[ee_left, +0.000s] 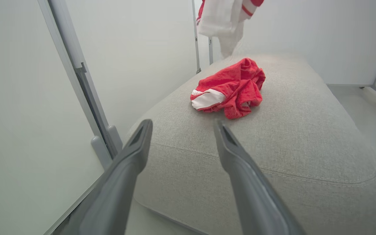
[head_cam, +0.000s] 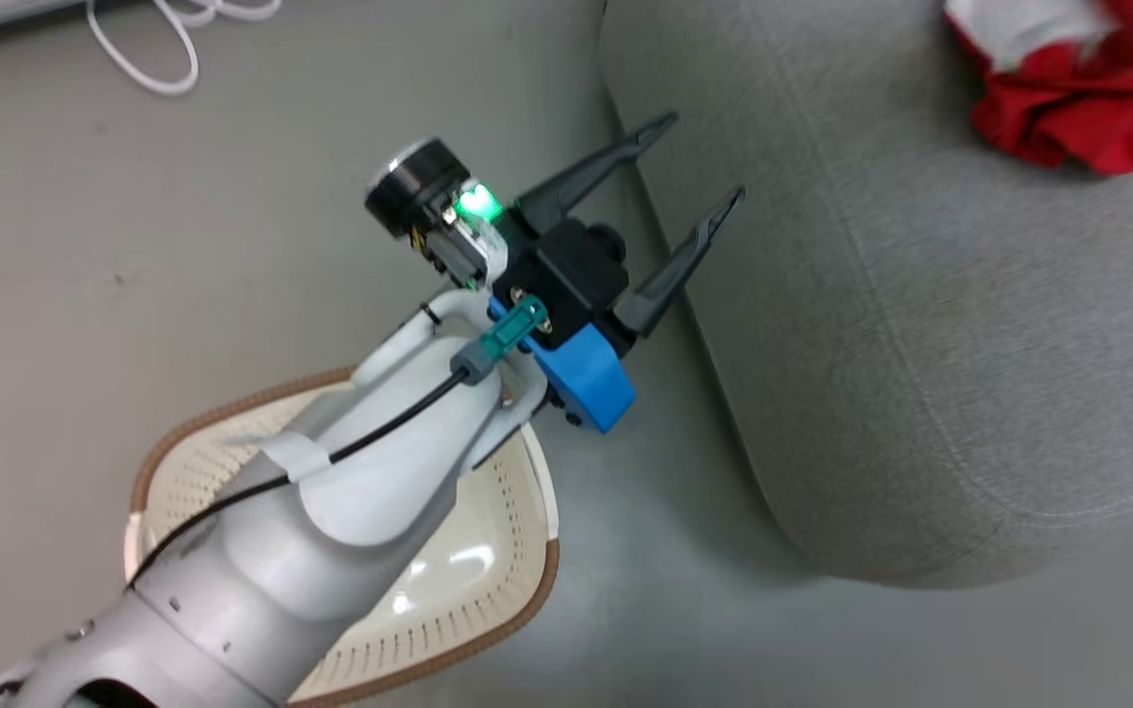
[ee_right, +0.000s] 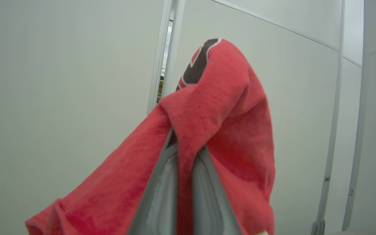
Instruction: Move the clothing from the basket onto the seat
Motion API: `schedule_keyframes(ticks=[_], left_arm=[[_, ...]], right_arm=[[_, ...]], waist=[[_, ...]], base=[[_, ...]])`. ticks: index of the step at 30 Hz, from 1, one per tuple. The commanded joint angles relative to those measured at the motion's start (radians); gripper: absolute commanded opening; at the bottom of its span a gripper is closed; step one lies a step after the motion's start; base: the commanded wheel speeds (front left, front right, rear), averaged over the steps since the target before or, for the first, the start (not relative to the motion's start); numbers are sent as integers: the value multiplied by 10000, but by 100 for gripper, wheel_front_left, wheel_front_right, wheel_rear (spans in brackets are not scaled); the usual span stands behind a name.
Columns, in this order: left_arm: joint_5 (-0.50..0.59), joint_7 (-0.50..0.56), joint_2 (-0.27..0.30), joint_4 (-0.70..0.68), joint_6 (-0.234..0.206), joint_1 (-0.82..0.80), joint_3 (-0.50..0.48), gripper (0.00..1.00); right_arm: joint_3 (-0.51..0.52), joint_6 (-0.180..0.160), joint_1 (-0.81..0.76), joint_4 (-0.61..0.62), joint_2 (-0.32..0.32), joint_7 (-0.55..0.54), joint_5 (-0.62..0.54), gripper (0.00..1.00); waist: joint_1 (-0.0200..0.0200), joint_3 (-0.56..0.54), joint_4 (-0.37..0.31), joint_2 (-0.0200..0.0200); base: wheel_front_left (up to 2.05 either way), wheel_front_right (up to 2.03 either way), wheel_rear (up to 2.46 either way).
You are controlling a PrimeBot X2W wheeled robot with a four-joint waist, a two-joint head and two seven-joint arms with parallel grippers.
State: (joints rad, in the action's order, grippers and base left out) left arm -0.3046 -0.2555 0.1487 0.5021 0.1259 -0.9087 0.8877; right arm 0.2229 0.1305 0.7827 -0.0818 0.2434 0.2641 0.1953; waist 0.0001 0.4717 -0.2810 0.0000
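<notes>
**One garment down, one in the air**

Pinches a red garment with black lettering [ee_right: 227, 107] in the right gripper [ee_right: 185, 150], fingers pressed fully together on a fold, with cloth hanging on both sides of them. Spreads the left gripper [head_cam: 704, 157] wide and carries nothing in it; points toward 1 o'clock in the head view, just at the edge of the seat [head_cam: 921, 295]. Finds the other red garment [ee_left: 233, 88], with white trim, crumpled on top of the seat, at 12 o'clock ahead of the left gripper in the left wrist view. Finds the basket [head_cam: 498, 531] at 7 o'clock, under the forearm [head_cam: 360, 482], with no fabric in the visible part; cannot see the rest behind the arm. Looks about half done: remains to lower the held piece onto the seat and let go.
</notes>
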Motion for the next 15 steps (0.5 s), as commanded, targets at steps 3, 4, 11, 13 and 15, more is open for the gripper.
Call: schedule_keyframes(ticks=[3,4,11,13,15], left_arm=[[157,51,173,-93,64,-589,74,100],[180,59,195,-118,65,-717,93,100],[335,120,298,-251,39,-1329,221,100],[335,123,316,-267,38,-1428,271,100],[348,111,356,-290,38,-1483,306,100]], right_arm=[[662,5,999,123,511,3,-63,0],[843,5,1238,73,730,3,-67,0],[2029,5,2271,-924,2153,5,227,0],[2358,5,2289,-1246,2336,5,305,0],[2588,5,2123,-1594,2422,5,298,0]], waist=[[-1,1581,269,0],[-1,1785,277,0],[-1,2859,352,0],[-1,3042,371,0],[-1,3166,367,0]], base=[[0,0,0],[0,0,0],[0,0,0],[0,0,0],[0,0,0]])
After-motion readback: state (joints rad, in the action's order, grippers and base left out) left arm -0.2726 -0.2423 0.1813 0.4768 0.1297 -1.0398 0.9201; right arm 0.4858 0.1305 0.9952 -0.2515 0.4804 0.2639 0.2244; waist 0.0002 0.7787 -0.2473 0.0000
